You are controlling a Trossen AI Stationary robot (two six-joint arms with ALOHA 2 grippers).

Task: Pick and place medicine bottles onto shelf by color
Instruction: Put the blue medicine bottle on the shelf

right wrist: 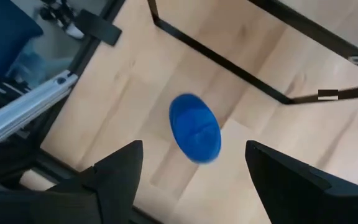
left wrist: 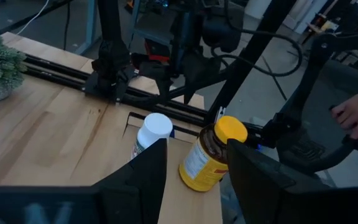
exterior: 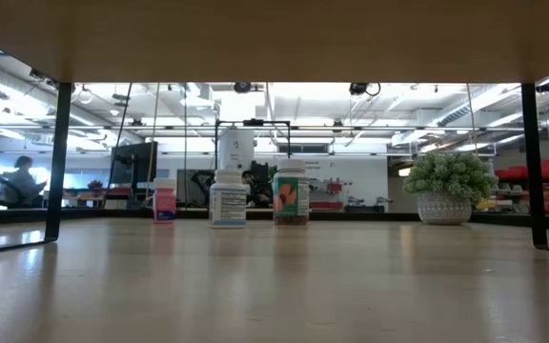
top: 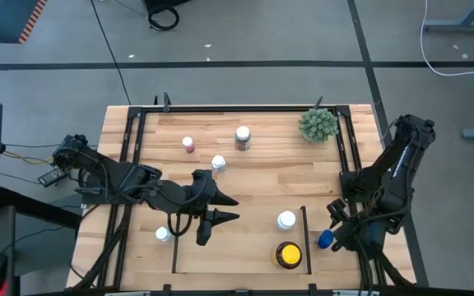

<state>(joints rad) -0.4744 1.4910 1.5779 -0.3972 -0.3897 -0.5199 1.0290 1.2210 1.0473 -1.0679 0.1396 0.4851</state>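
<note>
In the high view my left gripper (top: 230, 209) is open above the table's middle, pointing toward the shelf (top: 237, 247), the wooden bay between two thin black bars at the near edge. A white-capped bottle (top: 286, 219) and the amber yellow-capped bottle (top: 288, 255) stand on their bases in the bay, by its right bar. In the left wrist view both bottles (left wrist: 153, 129) (left wrist: 211, 154) show beyond my open left gripper (left wrist: 194, 177). My right gripper (right wrist: 194, 171) is open above the blue bottle (right wrist: 195, 127), a finger on either side. That bottle (top: 326, 238) stands just right of the bay.
A reddish bottle (top: 188, 144), a dark-bodied white-capped one (top: 243, 136) and a white one (top: 218, 163) stand farther back, and another white one (top: 163, 234) left of the bay. The spiky plant (top: 318, 125) sits at the far right corner. A person's hand (left wrist: 353, 115) shows beyond the table.
</note>
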